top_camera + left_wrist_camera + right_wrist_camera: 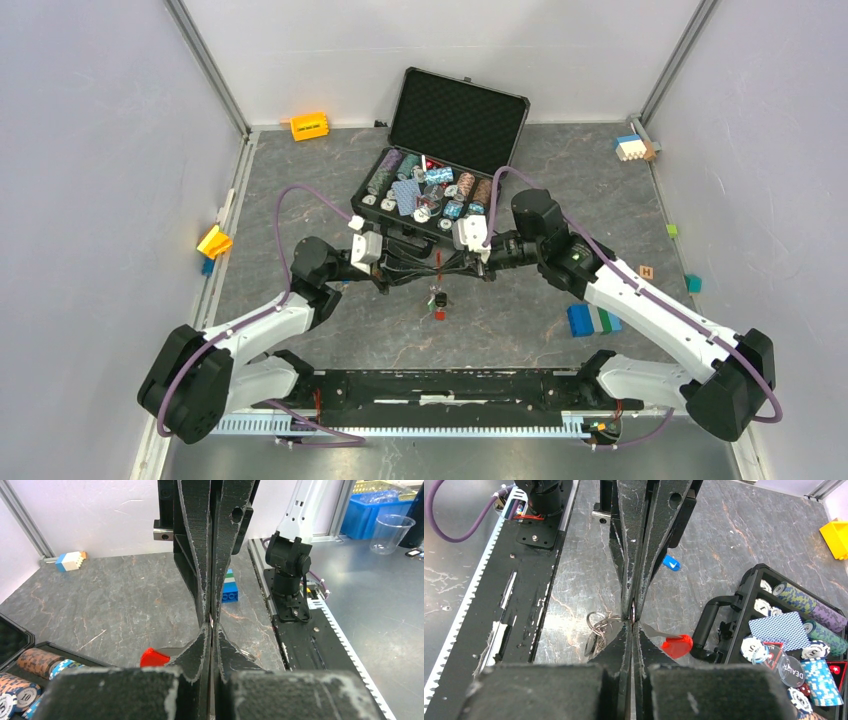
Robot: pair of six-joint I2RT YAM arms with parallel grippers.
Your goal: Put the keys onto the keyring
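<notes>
Presently: treat left pincer (212, 632) and right pincer (632, 626) as clenched, tip against tip, above the table (300, 180), just in front of the case (455, 120). Cannot tell which pincer grips which part, since the contact itself is hidden inside the clench.

Locate the keyring (596, 625) touching the meeting point on one side. Locate the red-capped key (676, 646) projecting from the other side, blade toward the tips. Find the blue-capped key (670, 563) lying well apart on the table, not yet threaded.

Hazards (judged):
- Expect slip of ring or blade under uneven pull — thin metal in a narrow grip.
- Expect a dropped bundle on early release by either pincer.
- Avoid twisting against the split coil, which is likely to pop the blade out.
- Watch for finger-to-finger collision at this close spacing.

Containers:
- Case standing open at the far side of the work point.
- Contents: poker chips (804, 597) in stacks, playing cards (781, 627), a dealer button (792, 669).
- No key seen inside.
</notes>
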